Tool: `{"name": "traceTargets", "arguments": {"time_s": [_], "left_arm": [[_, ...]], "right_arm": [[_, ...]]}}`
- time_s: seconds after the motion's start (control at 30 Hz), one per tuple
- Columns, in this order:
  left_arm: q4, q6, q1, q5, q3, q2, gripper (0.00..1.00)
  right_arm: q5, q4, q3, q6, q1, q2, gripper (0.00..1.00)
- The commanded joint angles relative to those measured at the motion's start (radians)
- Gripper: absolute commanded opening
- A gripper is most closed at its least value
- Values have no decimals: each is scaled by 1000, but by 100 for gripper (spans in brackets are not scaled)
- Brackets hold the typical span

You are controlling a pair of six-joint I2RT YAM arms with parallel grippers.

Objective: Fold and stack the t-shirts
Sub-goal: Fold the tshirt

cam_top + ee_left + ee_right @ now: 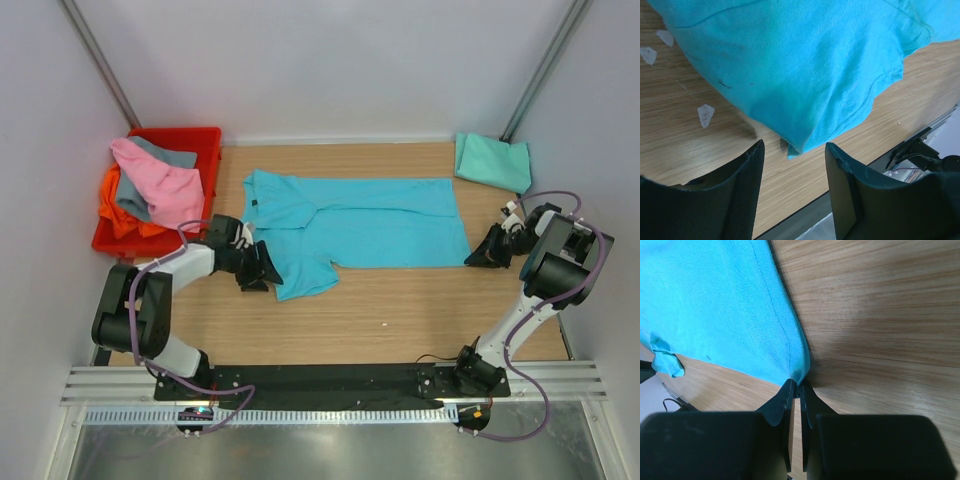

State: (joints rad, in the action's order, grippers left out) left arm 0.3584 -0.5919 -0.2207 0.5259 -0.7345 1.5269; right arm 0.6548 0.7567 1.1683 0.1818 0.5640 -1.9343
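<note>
Right gripper first: its two dark fingers are pinched together, and the bottom corner of the turquoise t-shirt is caught right at their tips. The stitched hem runs straight away from the jaws. It's a soft, fine-ribbed knit that lies flat on the table, a pale wood-grain board with long streaks.

Over to the left gripper: the jaws stand apart with nothing between the pads. The rounded, wavy edge of a sleeve lies just ahead of the gap, slightly lifted off the wood. A few small white flecks sit on the board beyond the left-hand finger.

From above, the shirt is spread wide between my two grippers. A folded mint-teal t-shirt sits beyond the right jaws, in the far corner. Beyond the left jaws, a red crate holds crumpled pink, grey and orange shirts. The walls around the table are plain and pale.
</note>
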Motion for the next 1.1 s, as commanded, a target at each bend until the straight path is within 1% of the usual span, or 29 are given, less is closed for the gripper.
{"name": "traceTargets", "arguments": {"time_s": [0.0,0.17,0.3,0.37,0.57,0.67,0.73,0.83,0.93,1.03,1.07], "left_arm": [[-15,20,-22,-27,14,-10,52],[-18,21,-49,-27,12,19,49],[-21,15,-68,-32,18,16,44],[-24,15,-75,-33,24,9,44],[-33,10,-80,-33,35,15,36],[-39,6,-89,-32,35,22,30],[-42,4,-101,-29,37,22,30],[-47,3,-112,-29,35,19,26],[-49,0,-114,-21,35,18,20],[-45,-3,-117,-23,30,10,4],[-42,-3,-115,-21,29,9,0]], "right_arm": [[-7,-19,5,15,-1,20,11],[-6,-16,8,16,-3,17,11],[-9,-17,10,18,-1,12,11],[-7,-17,10,19,-1,8,11],[-3,-22,17,12,-1,-5,11],[-4,-23,21,10,-1,-8,11],[-4,-23,19,10,-1,-8,11],[-3,-26,14,10,-1,-8,11],[-1,-25,13,10,-1,-11,11],[-3,-28,13,8,-1,-6,11],[-3,-31,11,8,-1,-6,11]]}}
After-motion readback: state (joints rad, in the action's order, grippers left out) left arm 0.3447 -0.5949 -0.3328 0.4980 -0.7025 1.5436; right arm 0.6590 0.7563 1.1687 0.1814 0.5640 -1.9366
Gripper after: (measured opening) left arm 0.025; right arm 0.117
